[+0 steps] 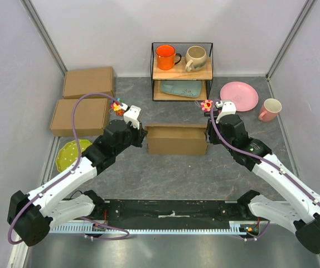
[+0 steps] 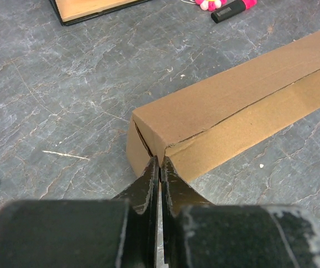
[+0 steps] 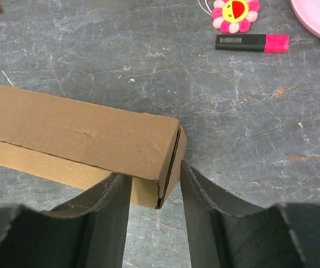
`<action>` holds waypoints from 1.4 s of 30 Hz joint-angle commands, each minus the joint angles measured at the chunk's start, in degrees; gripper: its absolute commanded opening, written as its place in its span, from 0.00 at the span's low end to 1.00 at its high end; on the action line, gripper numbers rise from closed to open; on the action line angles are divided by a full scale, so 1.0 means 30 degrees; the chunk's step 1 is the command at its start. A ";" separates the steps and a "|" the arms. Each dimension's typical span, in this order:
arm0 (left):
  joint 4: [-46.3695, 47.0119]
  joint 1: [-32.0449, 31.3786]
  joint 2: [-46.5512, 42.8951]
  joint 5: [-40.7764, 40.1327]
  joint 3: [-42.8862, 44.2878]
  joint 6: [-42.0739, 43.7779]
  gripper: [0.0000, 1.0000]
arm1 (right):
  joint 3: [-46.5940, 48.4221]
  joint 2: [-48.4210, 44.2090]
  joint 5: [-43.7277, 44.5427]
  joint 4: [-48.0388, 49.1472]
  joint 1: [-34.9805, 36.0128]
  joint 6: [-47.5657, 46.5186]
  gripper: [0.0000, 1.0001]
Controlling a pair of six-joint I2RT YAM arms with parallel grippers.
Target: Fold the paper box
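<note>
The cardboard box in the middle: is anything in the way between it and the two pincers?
Nothing visible. The left pincer, shut, has its tips right at the left end of the cardboard box. The right pincer, open, straddles the corner of the right end.

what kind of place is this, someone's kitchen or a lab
Probably a robot lab test cell: plain white panel walls on metal posts enclose a grey tabletop, two arms are bolted at its near edge, and the mug shelf and spare boxes look like staged props.
</note>
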 commanded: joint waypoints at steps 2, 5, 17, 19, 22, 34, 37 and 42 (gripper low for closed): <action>-0.0527 -0.0108 0.0149 0.0385 0.0481 0.0607 0.06 | 0.1058 -0.0535 0.0454 0.0368 0.0106 0.0052 0.48; -0.0527 -0.0108 0.0178 0.0414 0.0539 0.0665 0.06 | 0.1087 -0.0447 0.0747 0.0603 0.0106 0.0022 0.47; -0.0732 -0.0108 0.0208 0.0414 0.0510 0.0725 0.06 | 0.0092 -0.1295 0.0631 0.0839 0.0106 -0.0036 0.10; -0.0732 -0.0108 0.0208 0.0356 0.0539 0.0637 0.06 | -0.0375 -0.1384 0.0631 0.0781 0.0106 -0.0007 0.05; -0.1083 -0.0108 0.0091 0.0239 0.0715 0.0490 0.08 | -0.1078 -0.1560 0.0689 0.0721 0.0106 0.0080 0.01; -0.1260 -0.0079 -0.0876 -0.0053 0.1593 0.0431 0.28 | -0.1872 -0.1414 0.0543 0.0575 0.0077 0.0345 0.00; -0.1172 -0.0078 -0.0876 -0.0405 0.1798 0.0636 0.29 | -0.1755 -0.1385 0.0514 0.0575 0.0106 0.0345 0.00; -0.1026 -0.0079 -0.0672 -0.0377 0.2033 0.0724 0.29 | -0.1725 -0.1355 0.0484 0.0546 0.0106 0.0286 0.00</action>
